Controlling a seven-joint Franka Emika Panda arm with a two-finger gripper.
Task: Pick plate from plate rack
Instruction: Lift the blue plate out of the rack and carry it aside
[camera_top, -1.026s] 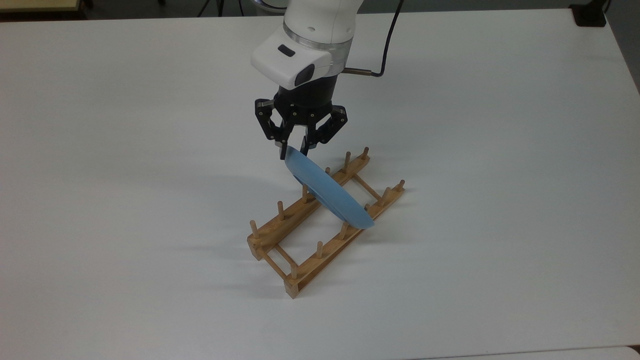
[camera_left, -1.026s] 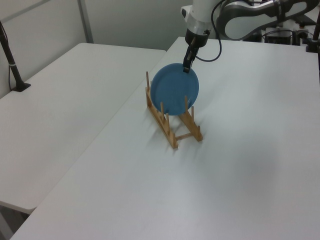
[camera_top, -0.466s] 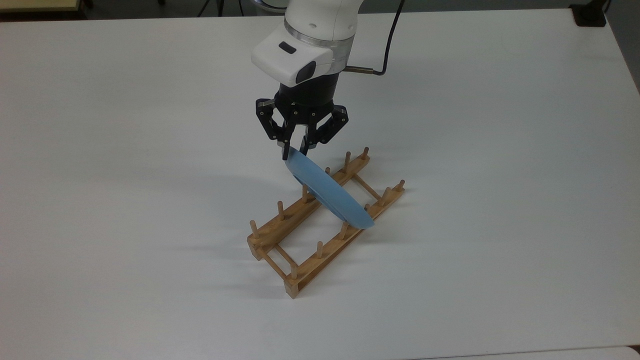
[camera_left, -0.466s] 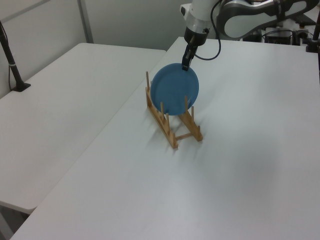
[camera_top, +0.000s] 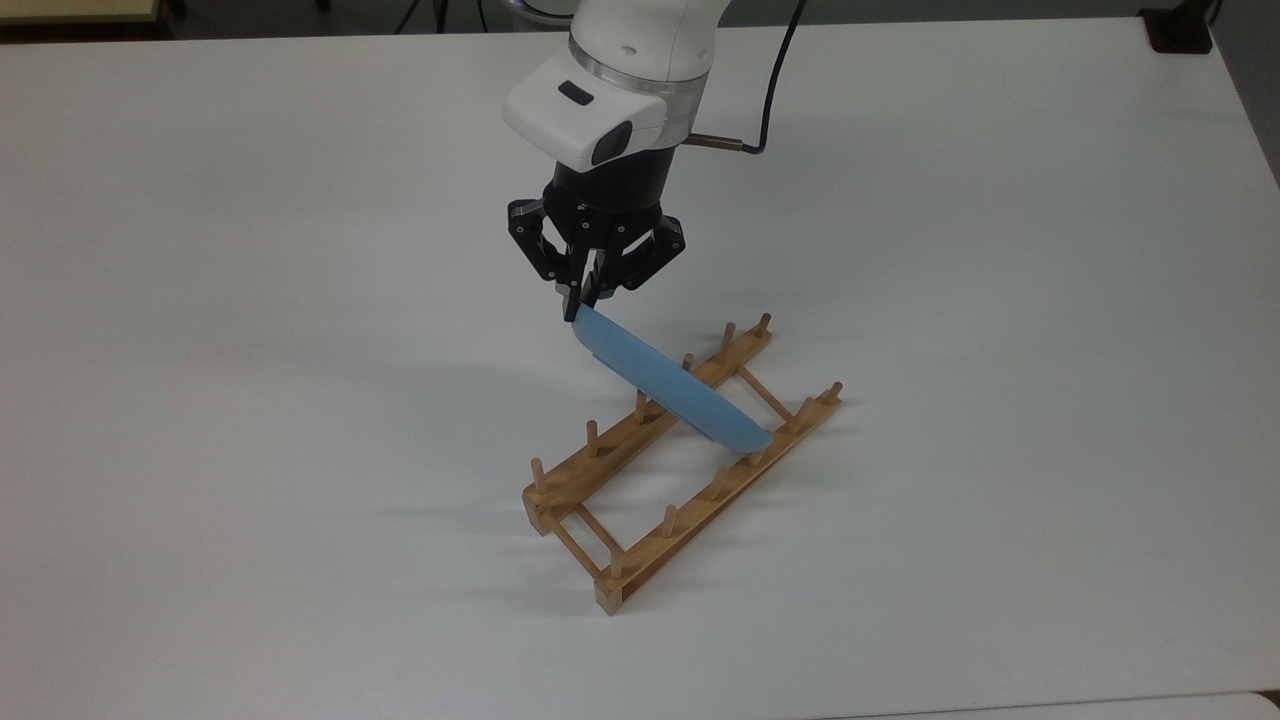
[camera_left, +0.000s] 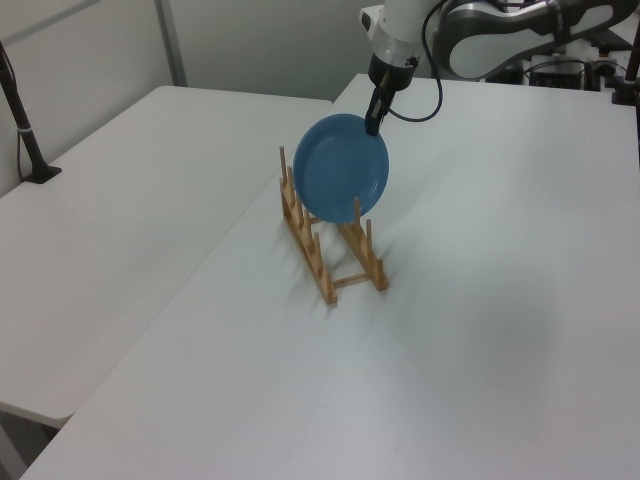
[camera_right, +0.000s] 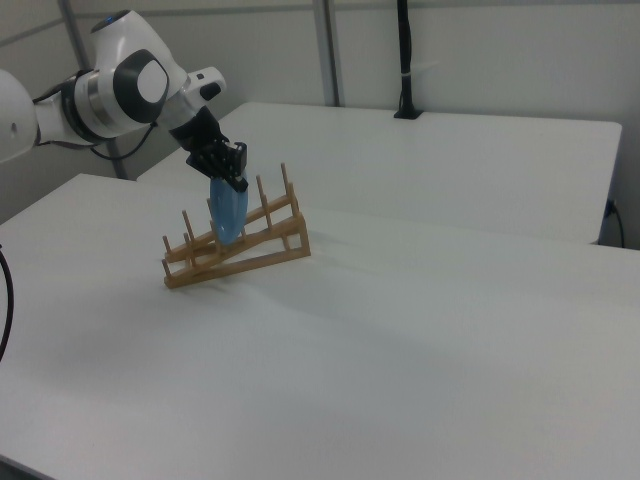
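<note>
Gripper (camera_top: 588, 296) pinching the light-blue plate (camera_top: 672, 392) by its top rim; below, the wooden plate rack (camera_top: 690, 470) tips, pegs snagging, risking drag or slip.

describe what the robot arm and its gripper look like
The arm is glossy white with rounded segments, grey joint caps and a silver ring at the wrist. A black cable runs along it. The gripper is black, with linked bars and two slim fingers.

One plate (camera_top: 672, 388) (one plate rack (camera_top: 660, 520))
</note>
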